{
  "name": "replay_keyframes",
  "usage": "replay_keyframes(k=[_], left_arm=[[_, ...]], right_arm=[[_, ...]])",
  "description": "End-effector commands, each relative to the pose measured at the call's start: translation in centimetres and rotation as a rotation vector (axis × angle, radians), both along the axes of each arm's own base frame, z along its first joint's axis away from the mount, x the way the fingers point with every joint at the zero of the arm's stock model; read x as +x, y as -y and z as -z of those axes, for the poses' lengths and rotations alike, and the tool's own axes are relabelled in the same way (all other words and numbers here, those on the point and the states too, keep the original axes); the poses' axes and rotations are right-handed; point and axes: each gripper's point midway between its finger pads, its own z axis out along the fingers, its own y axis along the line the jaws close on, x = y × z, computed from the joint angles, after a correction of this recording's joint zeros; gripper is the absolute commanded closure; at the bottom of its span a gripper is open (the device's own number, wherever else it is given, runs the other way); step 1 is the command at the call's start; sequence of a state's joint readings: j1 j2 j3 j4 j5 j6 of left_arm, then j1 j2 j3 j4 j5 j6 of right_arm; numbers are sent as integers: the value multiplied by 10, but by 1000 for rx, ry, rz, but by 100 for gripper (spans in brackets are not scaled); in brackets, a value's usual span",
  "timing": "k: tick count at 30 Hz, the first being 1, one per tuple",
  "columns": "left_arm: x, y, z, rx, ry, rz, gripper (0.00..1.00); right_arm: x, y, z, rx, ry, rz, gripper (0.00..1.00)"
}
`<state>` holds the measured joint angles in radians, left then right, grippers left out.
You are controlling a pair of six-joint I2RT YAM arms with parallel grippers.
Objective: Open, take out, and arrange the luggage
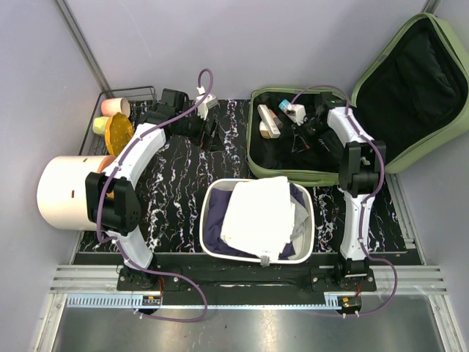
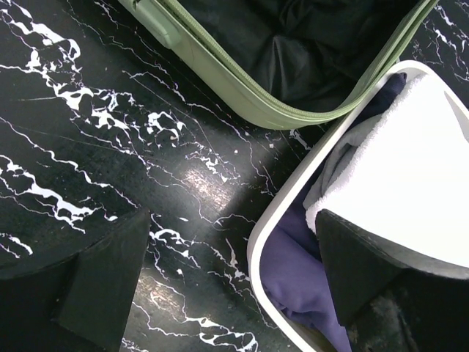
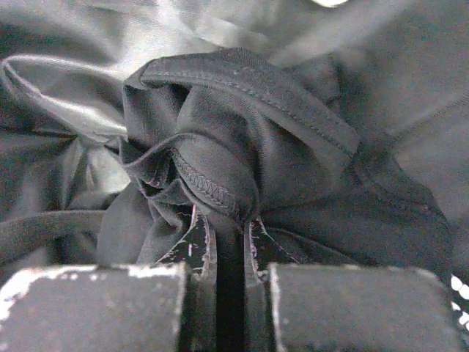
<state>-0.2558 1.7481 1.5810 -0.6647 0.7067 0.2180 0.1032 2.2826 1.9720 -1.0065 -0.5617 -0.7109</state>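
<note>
The olive-green luggage (image 1: 293, 176) lies open at the back right, its lid (image 1: 377, 62) leaning back with black lining showing. Its green zipped edge also shows in the left wrist view (image 2: 242, 95). My right gripper (image 1: 308, 136) is down inside the luggage. In the right wrist view it (image 3: 227, 220) is shut on a bunched fold of a black garment (image 3: 242, 125). My left gripper (image 1: 209, 132) is open and empty over the black marble table, left of the luggage. In its own view it (image 2: 233, 220) hangs above the table beside the bin's rim.
A white bin (image 1: 209, 198) at the front centre holds a white towel (image 1: 260, 213) and purple cloth (image 1: 216, 227); its rim (image 2: 293, 198) shows in the left wrist view. Small light items (image 1: 269, 121) lie in the luggage. A white cylinder (image 1: 69, 191) and a wire rack with cups (image 1: 117, 110) stand at left.
</note>
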Motion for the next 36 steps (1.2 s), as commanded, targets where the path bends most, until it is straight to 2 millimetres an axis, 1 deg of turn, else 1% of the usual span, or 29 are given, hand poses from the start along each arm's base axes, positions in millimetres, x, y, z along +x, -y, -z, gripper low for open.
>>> replay_keyframes(k=[1, 2, 3, 4, 6, 7, 10, 11, 12, 16, 20, 21, 23, 24, 25, 26, 27, 28, 29, 30, 31, 32, 34, 35, 36], left_arm=[[9, 8, -23, -60, 41, 20, 1], [10, 8, -22, -61, 38, 21, 1], [11, 9, -24, -71, 40, 18, 1], [11, 10, -21, -73, 34, 17, 1], [12, 11, -22, -85, 34, 8, 1], [12, 11, -21, -85, 31, 6, 1], [12, 12, -23, -92, 32, 3, 1], [13, 12, -23, -91, 32, 2, 1], [13, 12, -22, -89, 32, 1, 1], [12, 11, -25, -89, 39, -1, 1], [12, 13, -26, -100, 36, -6, 1], [12, 14, -27, -101, 39, -5, 1], [11, 15, -28, -103, 42, -3, 1], [10, 15, -28, -103, 42, -1, 1], [10, 16, -30, -105, 50, 2, 1], [9, 17, -30, -105, 52, 5, 1], [8, 17, -31, -107, 54, 6, 1], [8, 18, -32, -106, 59, 7, 1], [8, 18, -31, -105, 58, 11, 1], [7, 19, -32, -107, 58, 13, 1], [7, 18, -32, -107, 58, 12, 1], [7, 18, -34, -109, 62, 13, 1], [5, 20, -35, -112, 63, 19, 1], [4, 20, -36, -115, 61, 19, 1], [2, 19, -34, -114, 57, 18, 1]], right_arm=[[22, 25, -78, 112, 150, 79, 100], [22, 23, -87, 147, 160, 75, 100], [26, 28, -98, 167, 187, 93, 100], [29, 39, -105, 185, 201, 119, 100], [32, 40, -123, 246, 230, 128, 100], [33, 45, -130, 264, 243, 141, 100], [32, 45, -154, 341, 276, 139, 100], [32, 44, -160, 353, 287, 138, 100], [29, 44, -168, 363, 297, 139, 100], [20, 42, -191, 400, 336, 123, 100], [13, 44, -215, 406, 416, 110, 100], [8, 45, -224, 403, 440, 109, 100], [3, 45, -237, 407, 485, 101, 100], [-4, 44, -248, 406, 514, 87, 100], [-10, 42, -255, 409, 530, 73, 100], [-20, 41, -268, 403, 572, 48, 100], [-28, 39, -269, 403, 573, 39, 100], [-36, 37, -274, 409, 585, 23, 100], [-51, 34, -286, 402, 615, 0, 100], [-59, 33, -284, 401, 605, -6, 100], [-68, 32, -287, 402, 608, -17, 100], [-84, 29, -293, 394, 622, -35, 100], [-102, 24, -288, 390, 600, -53, 100], [-119, 20, -286, 390, 584, -64, 100], [-129, 16, -285, 396, 568, -70, 100]])
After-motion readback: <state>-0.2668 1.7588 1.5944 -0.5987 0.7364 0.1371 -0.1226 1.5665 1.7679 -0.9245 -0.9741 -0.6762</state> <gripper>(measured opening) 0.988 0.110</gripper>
